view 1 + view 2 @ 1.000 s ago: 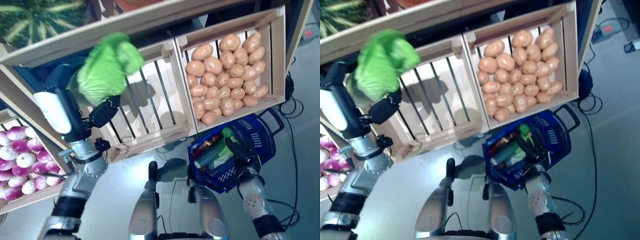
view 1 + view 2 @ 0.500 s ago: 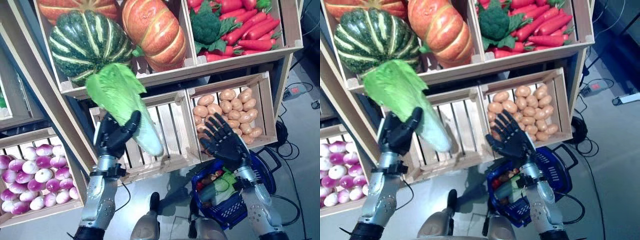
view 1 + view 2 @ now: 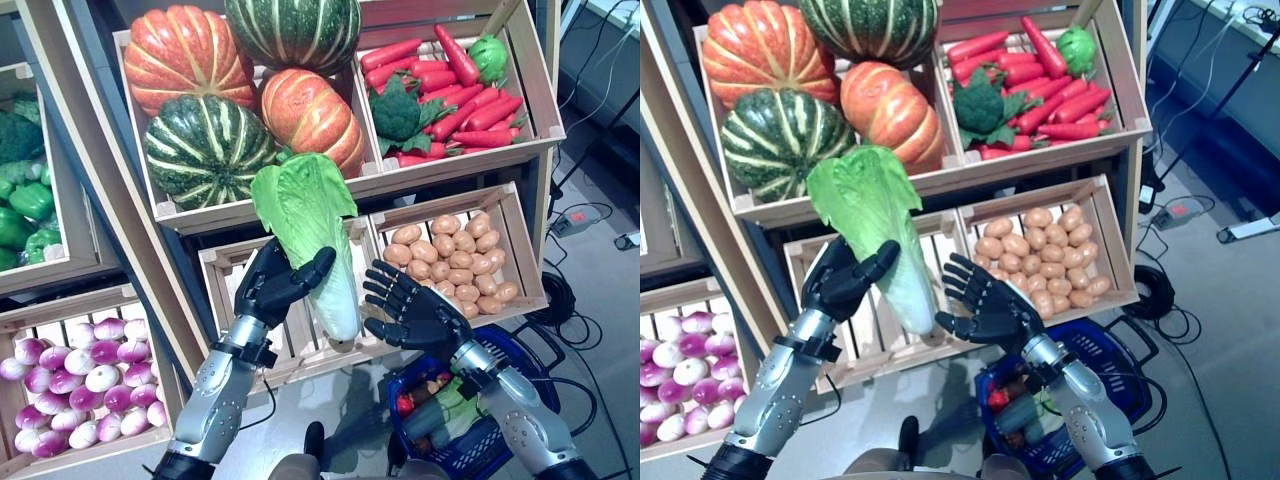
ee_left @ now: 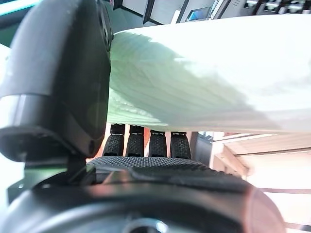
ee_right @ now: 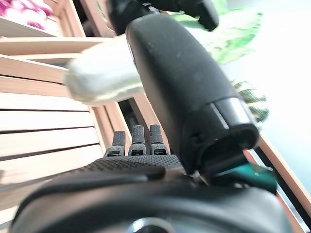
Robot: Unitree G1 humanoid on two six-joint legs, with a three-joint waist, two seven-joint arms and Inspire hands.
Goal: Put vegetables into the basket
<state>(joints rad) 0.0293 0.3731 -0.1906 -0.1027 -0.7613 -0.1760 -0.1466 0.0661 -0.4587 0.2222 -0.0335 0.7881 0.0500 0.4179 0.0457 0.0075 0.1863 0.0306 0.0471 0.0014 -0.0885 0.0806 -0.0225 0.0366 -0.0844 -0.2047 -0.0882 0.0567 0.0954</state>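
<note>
One napa cabbage [image 3: 315,235] was held upright before the shelves, left hand [image 3: 272,287] curled round its stalk; right hand [image 3: 415,315] was spread beside it, holding nothing, probably to take it toward the blue basket [image 3: 520,420] below.

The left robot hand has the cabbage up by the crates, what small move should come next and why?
Probably bring the right robot hand in to close on the white lower end of the cabbage. The left robot hand grips it mid-length, the right is spread open right beside its base, and the blue basket sits below the right arm, so a handover looks like the shortest way in.
</note>
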